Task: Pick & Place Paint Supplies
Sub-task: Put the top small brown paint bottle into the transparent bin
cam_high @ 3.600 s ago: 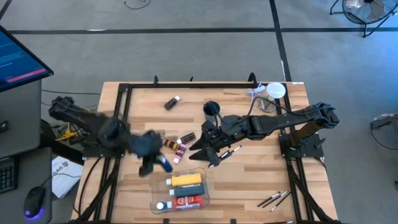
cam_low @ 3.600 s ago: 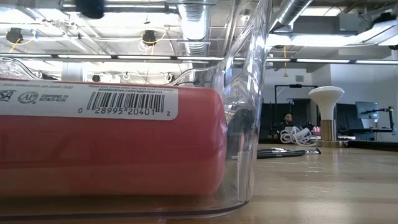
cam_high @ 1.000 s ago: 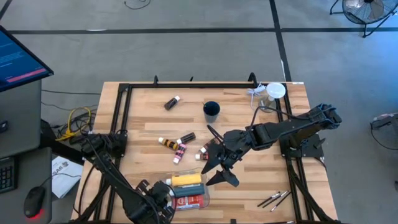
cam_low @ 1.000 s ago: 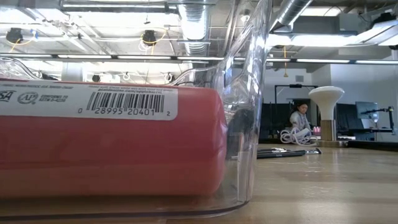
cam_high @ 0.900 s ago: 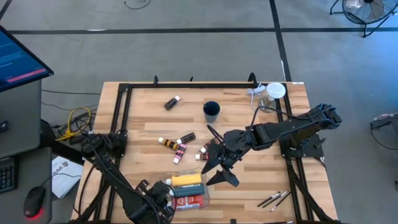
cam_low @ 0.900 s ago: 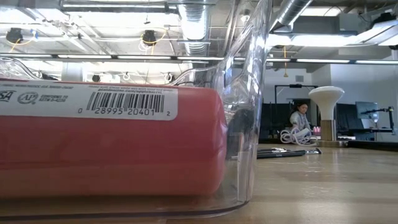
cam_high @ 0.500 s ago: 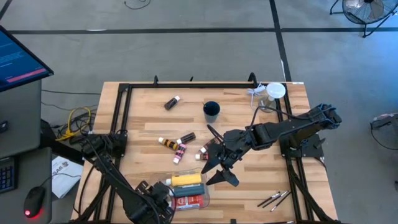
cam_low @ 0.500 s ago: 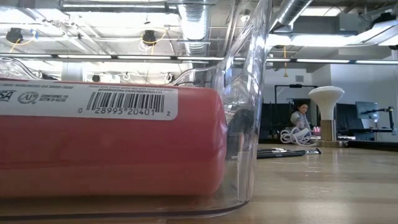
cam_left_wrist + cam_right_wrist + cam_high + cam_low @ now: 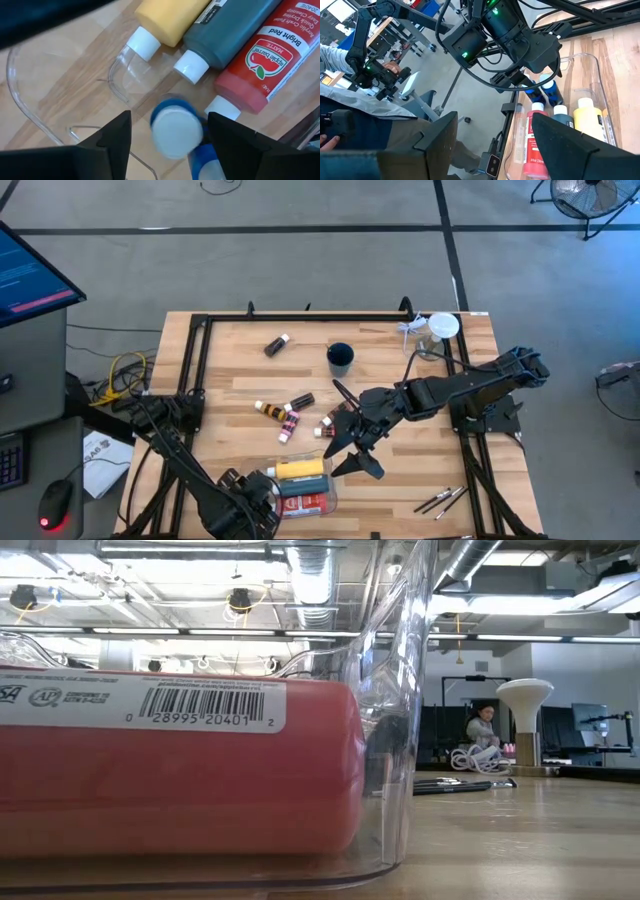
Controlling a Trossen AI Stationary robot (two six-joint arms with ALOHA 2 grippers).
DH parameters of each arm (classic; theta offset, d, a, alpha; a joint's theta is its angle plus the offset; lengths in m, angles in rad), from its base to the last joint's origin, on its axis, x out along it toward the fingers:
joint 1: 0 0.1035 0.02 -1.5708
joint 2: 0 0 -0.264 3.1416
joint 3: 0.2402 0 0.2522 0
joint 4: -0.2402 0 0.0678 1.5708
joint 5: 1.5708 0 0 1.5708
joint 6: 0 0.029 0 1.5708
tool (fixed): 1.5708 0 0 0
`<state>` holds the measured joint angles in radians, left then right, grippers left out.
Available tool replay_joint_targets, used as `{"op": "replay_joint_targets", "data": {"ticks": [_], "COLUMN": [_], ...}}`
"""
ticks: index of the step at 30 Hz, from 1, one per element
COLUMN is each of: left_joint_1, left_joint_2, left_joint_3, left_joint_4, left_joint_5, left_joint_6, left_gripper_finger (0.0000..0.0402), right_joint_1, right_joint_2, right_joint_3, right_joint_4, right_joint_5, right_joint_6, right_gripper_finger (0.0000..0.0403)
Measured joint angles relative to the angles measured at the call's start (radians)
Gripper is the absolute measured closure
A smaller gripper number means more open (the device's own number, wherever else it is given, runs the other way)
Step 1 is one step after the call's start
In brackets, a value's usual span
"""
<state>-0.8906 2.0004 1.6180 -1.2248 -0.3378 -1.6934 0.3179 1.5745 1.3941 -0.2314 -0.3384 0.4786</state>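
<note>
A: Looking straight down, where does the left gripper [image 9: 262, 498] sit?

B: At the near edge of the table [image 9: 420, 470], over the left end of the clear tray [image 9: 330, 498]. The tray holds a yellow bottle [image 9: 300, 468], a dark teal bottle [image 9: 300, 486] and a red bottle [image 9: 305, 504] lying side by side, caps to the left. The right gripper [image 9: 355, 450] hovers just right of the tray, its fingers spread wide with nothing between them.

A: What else lies out?

B: Small tubes [image 9: 283, 415] near the middle, a brown bottle [image 9: 276, 345] farther back, a dark cup [image 9: 340, 358], brushes [image 9: 440, 500] at the near right corner, and a clear jar [image 9: 437, 332] at the far right.

A: And the low view?

B: The red bottle [image 9: 170, 770] fills it, seen through the tray wall [image 9: 400, 740]. A person [image 9: 481, 728] sits in the room beyond.

A: The left wrist view?

B: Its fingers [image 9: 112, 142] stand apart, touching nothing. Between them lies a blue bottle [image 9: 197, 150] with a white cap, in the tray beside the red bottle [image 9: 262, 60], the teal one [image 9: 230, 32] and the yellow one [image 9: 170, 17].

A: The right wrist view?

B: Its open fingers [image 9: 440, 145] frame the tray [image 9: 600, 75] and the left arm's gripper [image 9: 527, 80], poised above the blue bottle [image 9: 549, 90].
</note>
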Motion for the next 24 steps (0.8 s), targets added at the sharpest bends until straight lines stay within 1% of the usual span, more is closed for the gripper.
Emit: {"op": "replay_joint_targets", "data": {"ticks": [9,17,20,24], "left_joint_1": [0.005,0.014,0.024,0.035], "left_joint_2": [-0.037,-0.146,-0.198,-0.267], "left_joint_3": [0.000,0.001,0.001,0.001], "left_joint_4": [-0.022,-0.034,-0.032,-0.004], "left_joint_5": [-0.026,-0.102,-0.172,-0.376], "left_joint_6": [0.013,0.016,0.044,0.094], "left_gripper_finger": [0.0168,0.0159,0.0162,0.0169], "right_joint_1": [-0.008,-0.027,-0.026,-0.017], "right_joint_2": [0.000,0.000,0.000,0.000], "right_joint_3": [0.000,0.000,0.000,0.000], "right_joint_4": [0.001,0.001,0.001,0.007], "right_joint_5": [0.001,-0.002,-0.002,-0.003], "right_joint_6": [0.008,0.068,0.063,0.053], "right_gripper_finger": [0.0154,0.0154,0.0154,0.0154]}}
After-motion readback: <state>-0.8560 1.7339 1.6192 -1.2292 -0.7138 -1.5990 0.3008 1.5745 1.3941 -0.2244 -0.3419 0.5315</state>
